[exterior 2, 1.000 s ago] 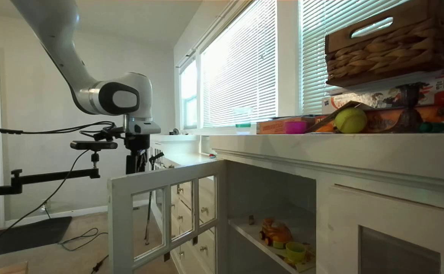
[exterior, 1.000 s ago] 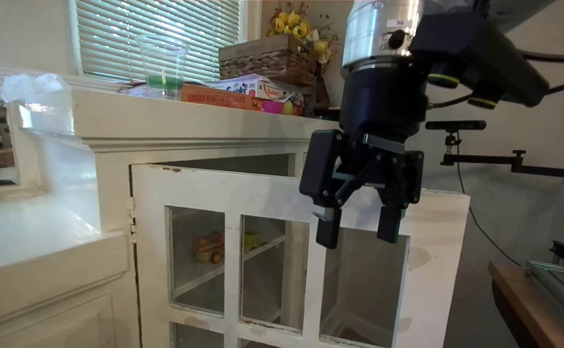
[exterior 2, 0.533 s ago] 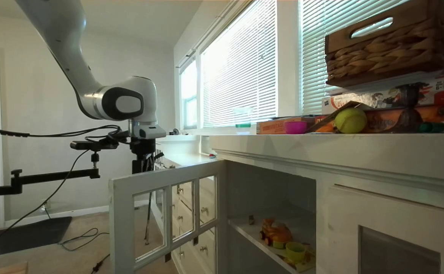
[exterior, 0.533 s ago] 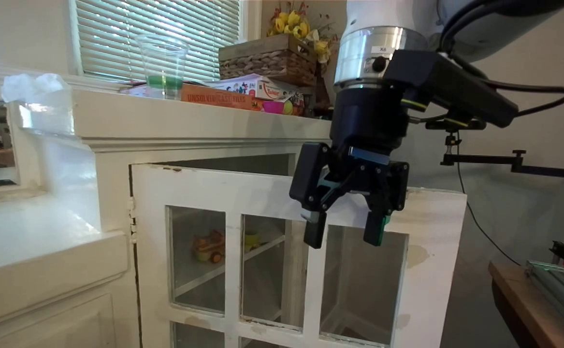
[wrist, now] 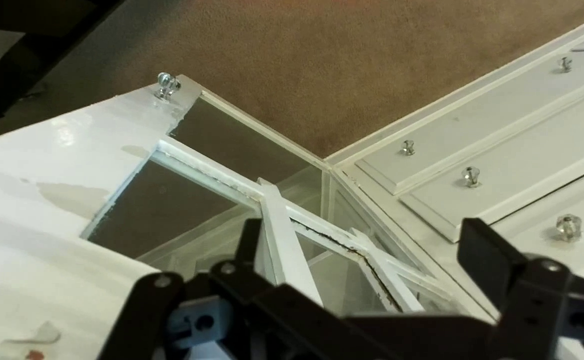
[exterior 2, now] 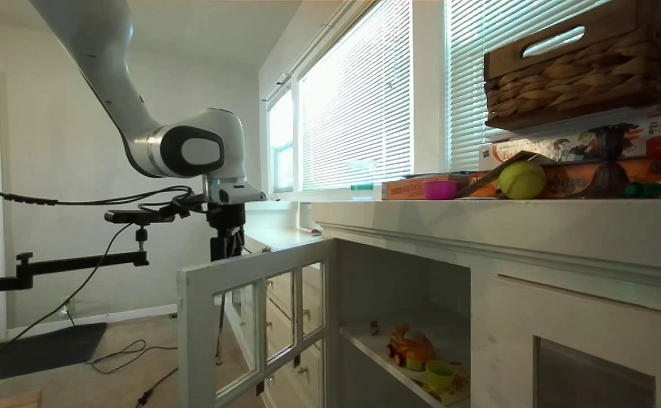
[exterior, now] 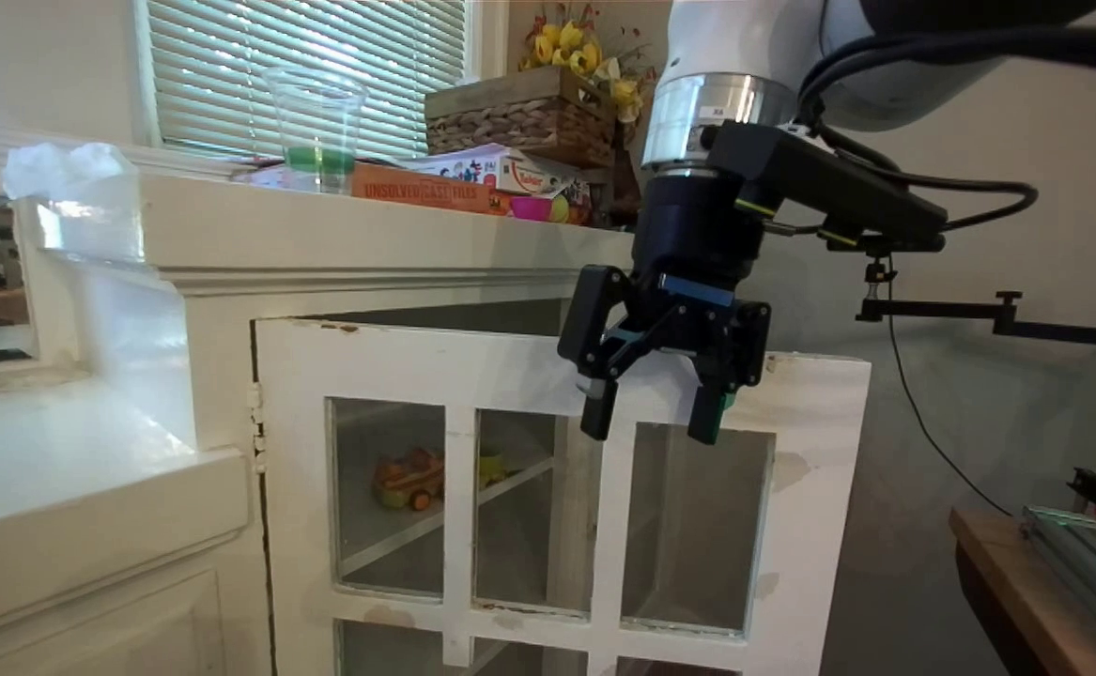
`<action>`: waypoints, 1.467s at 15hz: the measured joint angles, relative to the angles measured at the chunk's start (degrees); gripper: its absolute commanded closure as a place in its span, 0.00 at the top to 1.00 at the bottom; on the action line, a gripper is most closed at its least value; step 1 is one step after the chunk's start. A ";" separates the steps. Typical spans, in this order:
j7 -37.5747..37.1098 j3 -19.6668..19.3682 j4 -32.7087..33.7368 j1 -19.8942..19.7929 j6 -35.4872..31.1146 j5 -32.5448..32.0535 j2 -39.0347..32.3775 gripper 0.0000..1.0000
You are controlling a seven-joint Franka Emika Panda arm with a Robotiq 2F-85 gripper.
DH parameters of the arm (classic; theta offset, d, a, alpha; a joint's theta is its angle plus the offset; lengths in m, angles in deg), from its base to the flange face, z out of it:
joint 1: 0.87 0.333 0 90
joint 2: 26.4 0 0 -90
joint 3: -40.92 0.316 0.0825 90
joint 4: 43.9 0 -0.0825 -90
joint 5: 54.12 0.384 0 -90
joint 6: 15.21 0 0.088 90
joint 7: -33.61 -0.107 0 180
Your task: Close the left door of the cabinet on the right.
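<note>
The left door (exterior: 609,535) is white with glass panes and stands ajar on the white cabinet (exterior: 369,230). In an exterior view the door (exterior 2: 259,317) juts out from the cabinet (exterior 2: 494,226), leaving the inside visible. My gripper (exterior: 651,421) is open and empty, fingers down, at the upper part of the door's outer face; whether it touches the door cannot be told. The gripper (exterior 2: 227,246) is partly hidden behind the door's top rail there. In the wrist view the door (wrist: 286,235) lies beyond the open fingers (wrist: 364,242), with its clear knob (wrist: 167,85) at upper left.
The cabinet's other door (exterior 2: 506,351) is closed. A lower white unit with knobbed drawers (wrist: 432,185) adjoins the hinge side. A basket (exterior 2: 568,73), boxes and a tennis ball (exterior 2: 523,179) stand on top. Toys (exterior 2: 412,345) lie on the shelf. A camera mount (exterior: 942,314) stands behind.
The arm has moved toward the cabinet and the gripper has shifted toward the hinge side. The door has swung slightly inward, its free edge closer to the cabinet. The fingers remain apart.
</note>
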 measured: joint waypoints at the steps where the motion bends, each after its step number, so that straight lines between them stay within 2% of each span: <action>1: -0.87 -0.33 -0.14 -0.87 0.00 -1.71 0.53 1.00; 10: -10.53 -2.25 -2.93 -11.67 0.10 -16.62 7.52 1.00; 18: -20.45 -2.35 -3.01 -19.38 -0.12 -26.55 8.56 1.00; 22: -28.66 -2.32 -3.01 -22.29 -1.67 -32.94 8.50 1.00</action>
